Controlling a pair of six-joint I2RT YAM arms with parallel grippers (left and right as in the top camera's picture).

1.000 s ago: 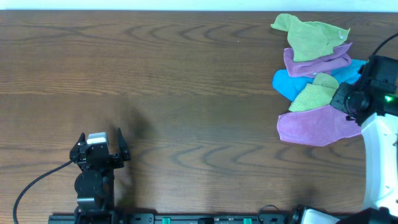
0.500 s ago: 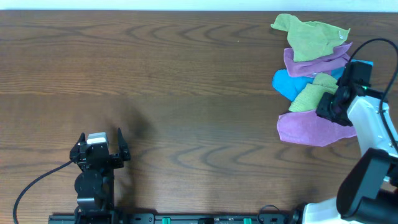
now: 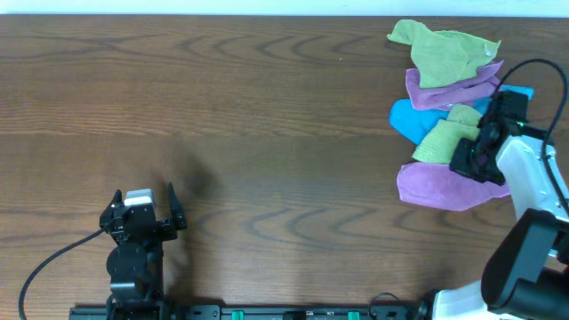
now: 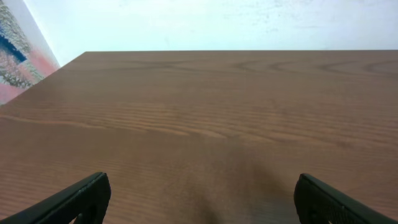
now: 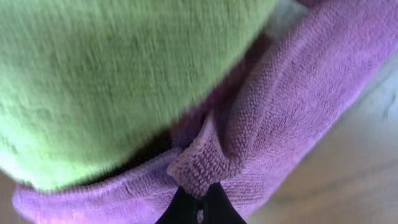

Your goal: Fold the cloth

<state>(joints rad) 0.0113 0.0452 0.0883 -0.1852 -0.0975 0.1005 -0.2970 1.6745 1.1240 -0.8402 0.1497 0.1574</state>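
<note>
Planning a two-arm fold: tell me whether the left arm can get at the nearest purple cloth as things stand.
Probably not. The left gripper sits open at the near left, facing only table; the purple cloth lies far across on the right, where the right gripper pinches it.

**Open wood left and centre, right side crowded**

Bare table [image 3: 267, 133] is left free from the left edge to past the middle. The right end is blocked by a heap of cloths [image 3: 442, 62]. There the right gripper [image 3: 464, 164] is buried in the purple cloth [image 3: 436, 187].
</note>
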